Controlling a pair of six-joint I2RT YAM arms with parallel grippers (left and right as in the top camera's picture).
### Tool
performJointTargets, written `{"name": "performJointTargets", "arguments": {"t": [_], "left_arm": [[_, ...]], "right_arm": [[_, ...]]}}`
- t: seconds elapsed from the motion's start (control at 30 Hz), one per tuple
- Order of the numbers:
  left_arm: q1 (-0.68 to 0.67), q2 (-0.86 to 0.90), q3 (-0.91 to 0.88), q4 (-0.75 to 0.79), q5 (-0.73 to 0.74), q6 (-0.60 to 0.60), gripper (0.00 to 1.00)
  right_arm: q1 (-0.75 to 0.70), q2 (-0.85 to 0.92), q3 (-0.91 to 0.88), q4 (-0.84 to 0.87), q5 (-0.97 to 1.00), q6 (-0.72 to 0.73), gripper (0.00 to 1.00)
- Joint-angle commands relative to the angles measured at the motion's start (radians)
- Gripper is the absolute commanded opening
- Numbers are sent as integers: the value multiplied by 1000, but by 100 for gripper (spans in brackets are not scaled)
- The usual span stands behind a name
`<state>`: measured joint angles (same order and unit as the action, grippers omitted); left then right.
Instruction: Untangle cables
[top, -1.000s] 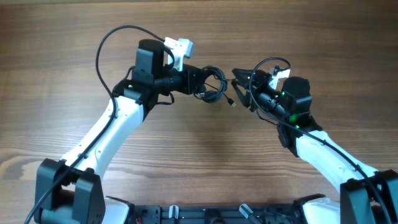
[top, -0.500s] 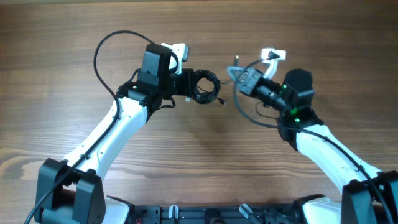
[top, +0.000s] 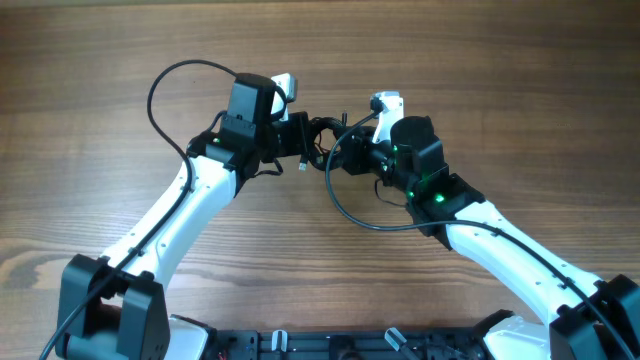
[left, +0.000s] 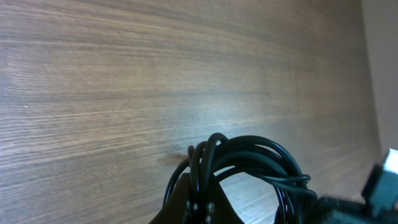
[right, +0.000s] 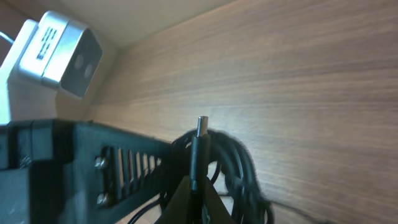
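The cables (top: 326, 131) are thin black cords coiled in a bundle, held above the wooden table between both arms. My left gripper (top: 308, 136) is shut on the bundle; the left wrist view shows the loops (left: 249, 163) rising from its fingers (left: 200, 205). My right gripper (top: 350, 152) has come right up against the bundle and is shut on one cable's plug end (right: 199, 146), which sticks up from its fingers (right: 198, 196). A long loop of my right arm's own cable (top: 345, 210) hangs toward the table's front. The coil also shows in the right wrist view (right: 239, 171).
The left arm's body (right: 74, 155) and its white wrist camera (right: 53, 53) fill the left of the right wrist view, very close. Each arm's own thick black cable (top: 165, 85) arches beside it. Bare wooden table (top: 480, 60) surrounds both arms.
My right gripper moved left with its plug end until it met the bundle in my left gripper. The left arm shifted slightly left. The hanging loop followed toward the centre.
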<state>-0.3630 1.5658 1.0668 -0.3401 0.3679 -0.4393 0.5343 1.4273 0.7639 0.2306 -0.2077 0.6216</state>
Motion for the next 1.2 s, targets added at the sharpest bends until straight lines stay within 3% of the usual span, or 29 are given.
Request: {"name": "performJointTargets", "arguments": {"t": [0.0, 0.2, 0.37, 0.63, 0.7, 0.77, 0.83, 0.87, 1.0, 1.1, 1.17], "left_arm": [[0, -10, 5, -31, 82, 39, 4], [-5, -10, 5, -54, 167, 27, 4], [-5, -10, 5, -8, 152, -128, 4], [63, -10, 5, 44, 89, -146, 4], [71, -10, 5, 96, 192, -126, 4], [66, -10, 5, 113, 270, -60, 4], [66, -10, 5, 109, 313, -4, 4], [66, -10, 5, 108, 316, 16, 4], [67, -10, 5, 100, 237, 18, 4], [66, -10, 5, 97, 207, 18, 4], [59, -10, 5, 97, 207, 18, 4]], "right_arm": [[4, 3, 20, 22, 76, -56, 4], [5, 3, 20, 45, 101, -190, 5], [57, 5, 20, -57, 70, -197, 5], [74, 7, 20, -190, 31, -167, 8], [74, 7, 20, -196, 32, -170, 25], [73, 7, 20, -170, 46, -170, 57], [71, 2, 21, -148, 80, -169, 81], [56, -19, 23, -142, 81, -165, 84], [-20, -146, 23, -172, 77, -147, 81], [-64, -227, 23, -173, 76, -99, 59], [-63, -198, 23, -170, 8, -53, 57]]}}
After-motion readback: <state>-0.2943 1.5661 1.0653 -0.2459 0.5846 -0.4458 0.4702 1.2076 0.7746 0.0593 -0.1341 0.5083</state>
